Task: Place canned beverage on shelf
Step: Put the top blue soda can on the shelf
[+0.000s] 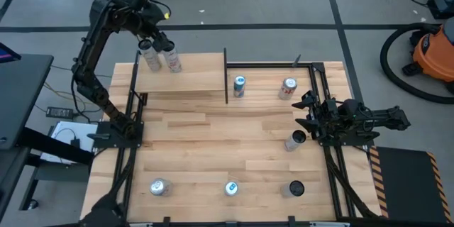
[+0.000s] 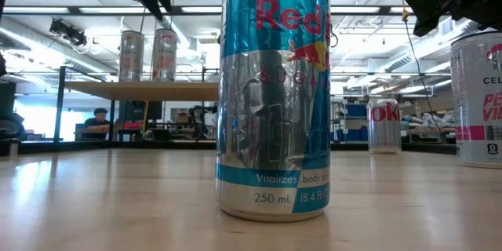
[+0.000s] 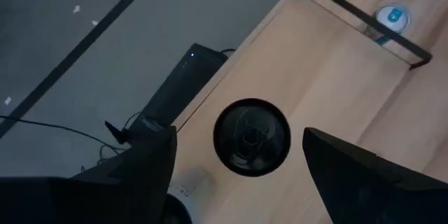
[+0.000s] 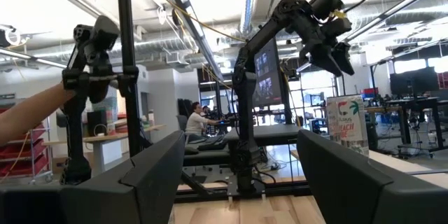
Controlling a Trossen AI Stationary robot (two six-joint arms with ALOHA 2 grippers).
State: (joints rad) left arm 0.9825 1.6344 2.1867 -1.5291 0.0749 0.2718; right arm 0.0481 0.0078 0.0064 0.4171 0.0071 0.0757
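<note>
A robotics lab or workshop is showing here. Exposed ceiling ducts are running overhead, a person is sitting at monitors, and a shop vacuum is standing on the taped concrete floor.

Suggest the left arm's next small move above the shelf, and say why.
Probably lift the left gripper straight up and clear. Its fingers stand open on either side of the can below, not touching it, and two cans already stand upright on the shelf. The right gripper waits by the table's right edge.

An orange shop vacuum with its black hose sits at the upper right on the grey floor. A seated person shows at far left.
</note>
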